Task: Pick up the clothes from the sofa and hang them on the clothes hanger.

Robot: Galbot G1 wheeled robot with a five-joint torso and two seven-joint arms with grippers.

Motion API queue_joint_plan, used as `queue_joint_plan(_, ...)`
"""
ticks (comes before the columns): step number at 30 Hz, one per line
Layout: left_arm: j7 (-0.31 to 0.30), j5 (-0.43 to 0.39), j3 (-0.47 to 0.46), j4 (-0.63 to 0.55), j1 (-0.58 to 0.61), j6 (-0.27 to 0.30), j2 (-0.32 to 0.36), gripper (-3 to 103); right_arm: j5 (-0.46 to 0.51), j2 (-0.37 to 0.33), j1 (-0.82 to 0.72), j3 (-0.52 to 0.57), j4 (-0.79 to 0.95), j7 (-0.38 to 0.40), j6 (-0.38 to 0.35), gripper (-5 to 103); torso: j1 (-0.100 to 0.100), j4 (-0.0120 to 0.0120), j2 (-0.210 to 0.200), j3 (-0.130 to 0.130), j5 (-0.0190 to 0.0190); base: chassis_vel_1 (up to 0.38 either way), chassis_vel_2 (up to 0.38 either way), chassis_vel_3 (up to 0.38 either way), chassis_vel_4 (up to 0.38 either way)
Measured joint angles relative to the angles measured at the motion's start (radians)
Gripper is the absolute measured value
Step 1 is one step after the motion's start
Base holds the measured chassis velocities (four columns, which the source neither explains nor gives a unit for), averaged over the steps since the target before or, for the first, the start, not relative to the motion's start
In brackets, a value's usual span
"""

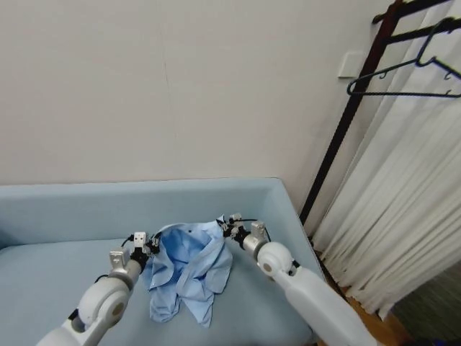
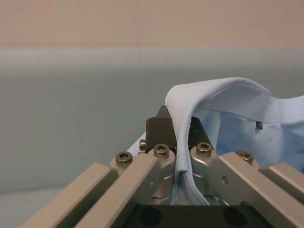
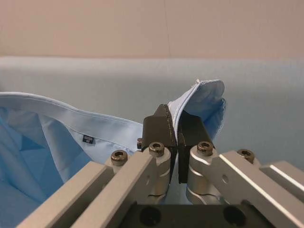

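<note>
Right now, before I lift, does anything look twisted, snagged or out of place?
Nothing looks damaged. The blue shirt lies crumpled and folded on itself between the left gripper and right gripper, each shut on an upper edge, rather than spread. The hanger is bare.

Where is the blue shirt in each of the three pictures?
Head view: the blue shirt sits low in the middle, between the left claw and the right claw.
Left wrist view: the shirt is up close, its edge pinched in the left claw.
Right wrist view: the shirt is up close, its edge pinched in the right claw.
Shared landmark: the pale blue sofa back behind the shirt.
</note>
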Motion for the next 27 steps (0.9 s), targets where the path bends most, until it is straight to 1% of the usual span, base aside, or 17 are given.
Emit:
queue_joint_plan(1, -0.002, -0.008, -0.010, -0.027, -0.007, -0.007, 0.018, 0, 0.026, -0.018, 0.015, 0.009, 0.021, 0.002, 0.000, 0, 0.000, 0.0000, 0.000, 0.000, -0.0001, 0.000, 0.000, 0.000, 0.000)
queue_joint_plan(2, -0.002, -0.008, -0.010, -0.027, -0.007, -0.007, 0.018, 0, 0.026, -0.018, 0.015, 0.009, 0.021, 0.002, 0.000, 0, 0.000, 0.0000, 0.000, 0.000, -0.0001, 0.000, 0.000, 0.000, 0.000)
queue_joint_plan(5, -0.005, -0.034, -0.037, -0.098, -0.025, -0.011, 0.070, 0, 0.098, -0.087, 0.061, 0.035, 0.073, 0.002, -0.003, 0, 0.000, 0.0001, 0.000, 0.000, -0.0001, 0.000, 0.000, 0.000, 0.000)
queue_joint_plan(6, -0.005, -0.034, -0.037, -0.098, -0.025, -0.011, 0.070, 0, 0.098, -0.087, 0.061, 0.035, 0.073, 0.002, -0.003, 0, 0.000, 0.0001, 0.000, 0.000, -0.0001, 0.000, 0.000, 0.000, 0.000)
queue_joint_plan(8, -0.010, -0.069, -0.083, -0.137, -0.030, -0.003, 0.106, 0, 0.145, -0.136, 0.084, 0.059, 0.101, -0.003, -0.004, 0, 0.000, 0.0001, 0.000, 0.000, -0.0002, 0.000, 0.000, 0.000, 0.000)
queue_joint_plan(9, -0.014, -0.112, -0.139, -0.167, -0.030, 0.006, 0.143, 0, 0.195, -0.177, 0.102, 0.093, 0.126, -0.007, -0.007, 0, 0.000, 0.0000, 0.000, 0.000, -0.0002, 0.000, 0.000, 0.000, 0.000)
queue_joint_plan(10, -0.014, -0.112, -0.139, -0.167, -0.030, 0.006, 0.143, 0, 0.195, -0.177, 0.102, 0.093, 0.126, -0.007, -0.007, 0, 0.000, 0.0000, 0.000, 0.000, -0.0002, 0.000, 0.000, 0.000, 0.000)
queue_joint_plan(13, -0.027, -0.223, -0.273, -0.224, -0.015, 0.024, 0.217, 0, 0.293, -0.239, 0.155, 0.135, 0.174, -0.006, -0.007, 0, 0.000, -0.0002, 0.000, 0.000, 0.0000, 0.000, 0.000, 0.000, 0.000)
queue_joint_plan(15, -0.037, -0.310, -0.364, -0.249, -0.007, 0.036, 0.255, 0, 0.353, -0.272, 0.198, 0.153, 0.202, -0.003, -0.005, 0, 0.000, 0.0003, 0.000, 0.000, -0.0003, 0.000, 0.000, 0.000, 0.000)
queue_joint_plan(16, -0.037, -0.310, -0.364, -0.249, -0.007, 0.036, 0.255, 0, 0.353, -0.272, 0.198, 0.153, 0.202, -0.003, -0.005, 0, 0.000, 0.0003, 0.000, 0.000, -0.0003, 0.000, 0.000, 0.000, 0.000)
queue_joint_plan(18, -0.046, -0.398, -0.466, -0.256, 0.004, 0.054, 0.289, 0, 0.412, -0.302, 0.232, 0.165, 0.233, 0.006, 0.000, 0, 0.000, 0.0003, 0.000, 0.000, -0.0003, 0.000, 0.000, 0.000, 0.000)
queue_joint_plan(19, -0.050, -0.456, -0.544, -0.257, 0.014, 0.068, 0.312, 0, 0.451, -0.324, 0.250, 0.172, 0.258, 0.012, 0.007, 0, 0.000, 0.0003, 0.000, 0.000, -0.0002, 0.000, 0.000, 0.000, 0.000)
queue_joint_plan(20, -0.053, -0.494, -0.590, -0.257, 0.018, 0.073, 0.328, 0, 0.483, -0.347, 0.261, 0.181, 0.284, 0.016, 0.017, 0, 0.000, 0.0005, 0.000, 0.000, -0.0001, 0.000, 0.000, 0.000, 0.000)
queue_joint_plan(21, -0.054, -0.524, -0.626, -0.257, 0.021, 0.076, 0.341, 0, 0.506, -0.371, 0.265, 0.191, 0.306, 0.019, 0.027, 0, 0.000, 0.0002, 0.000, 0.000, -0.0003, 0.000, 0.000, 0.000, 0.000)
queue_joint_plan(22, -0.054, -0.524, -0.626, -0.257, 0.021, 0.076, 0.341, 0, 0.506, -0.371, 0.265, 0.191, 0.306, 0.019, 0.027, 0, 0.000, 0.0002, 0.000, 0.000, -0.0003, 0.000, 0.000, 0.000, 0.000)
queue_joint_plan(25, -0.040, -0.630, -0.756, -0.256, 0.026, 0.068, 0.383, 0, 0.580, -0.449, 0.285, 0.231, 0.369, 0.038, 0.059, 0, 0.000, -0.0001, 0.000, 0.000, -0.0001, 0.000, 0.000, 0.000, 0.000)
queue_joint_plan(27, -0.016, -0.700, -0.837, -0.255, 0.027, 0.049, 0.408, 0, 0.654, -0.501, 0.306, 0.277, 0.398, 0.050, 0.066, 0, 0.000, 0.0000, 0.000, 0.000, 0.0000, 0.000, 0.000, 0.000, 0.000)
